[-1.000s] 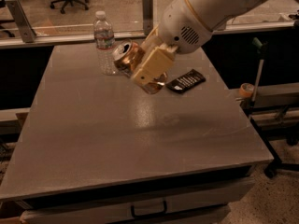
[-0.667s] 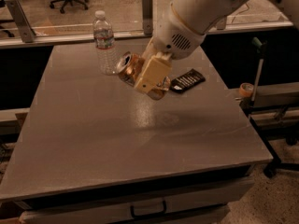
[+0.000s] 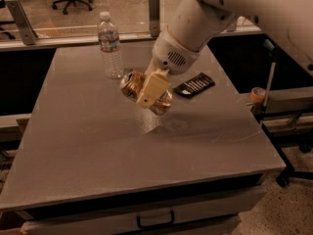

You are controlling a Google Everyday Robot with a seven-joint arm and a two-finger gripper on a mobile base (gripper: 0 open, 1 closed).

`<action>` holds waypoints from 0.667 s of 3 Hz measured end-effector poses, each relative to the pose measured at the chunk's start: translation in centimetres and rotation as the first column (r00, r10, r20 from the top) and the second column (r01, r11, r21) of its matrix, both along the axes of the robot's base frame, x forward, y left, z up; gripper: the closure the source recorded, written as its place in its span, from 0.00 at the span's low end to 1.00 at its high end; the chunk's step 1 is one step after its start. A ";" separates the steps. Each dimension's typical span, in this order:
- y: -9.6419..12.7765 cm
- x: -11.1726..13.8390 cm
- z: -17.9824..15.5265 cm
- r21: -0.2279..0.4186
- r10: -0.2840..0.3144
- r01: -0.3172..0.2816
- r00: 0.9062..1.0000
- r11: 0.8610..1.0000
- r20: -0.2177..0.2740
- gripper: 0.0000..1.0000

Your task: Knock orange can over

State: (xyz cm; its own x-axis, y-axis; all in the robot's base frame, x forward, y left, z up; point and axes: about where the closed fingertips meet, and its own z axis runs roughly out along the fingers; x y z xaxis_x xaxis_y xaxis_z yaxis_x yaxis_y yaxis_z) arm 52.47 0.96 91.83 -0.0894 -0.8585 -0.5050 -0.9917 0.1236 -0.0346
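Note:
The orange can (image 3: 130, 85) is tipped on its side, silver top pointing back left, its copper base (image 3: 164, 103) towards the front right. My gripper (image 3: 151, 93) is opening around the can's middle, one cream finger (image 3: 152, 86) lying over the front of it. The can is near the table's middle, in front of and to the right of the water bottle. The can is above the table, not resting on it; a dark shadow lies under it.
A clear plastic water bottle (image 3: 110, 45) stands upright at the back left of the grey table (image 3: 98, 151). A flat black packet (image 3: 194, 85) lies to the right of the gripper. A low glass rail runs behind the table.
The gripper and the can have moved together down towards the table. The can has tipped further onto its side.

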 end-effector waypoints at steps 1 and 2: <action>1.1 0.4 -2.2 0.069 0.010 -0.008 0.999 0.998 -0.030 0.38; 1.6 0.8 -3.5 0.125 0.016 -0.011 0.999 0.992 -0.043 0.15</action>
State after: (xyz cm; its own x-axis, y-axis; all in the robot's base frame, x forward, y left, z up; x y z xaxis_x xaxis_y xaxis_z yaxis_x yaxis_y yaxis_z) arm 53.23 2.60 88.31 -0.1024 -0.7904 -0.6039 -0.9936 0.1110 0.0233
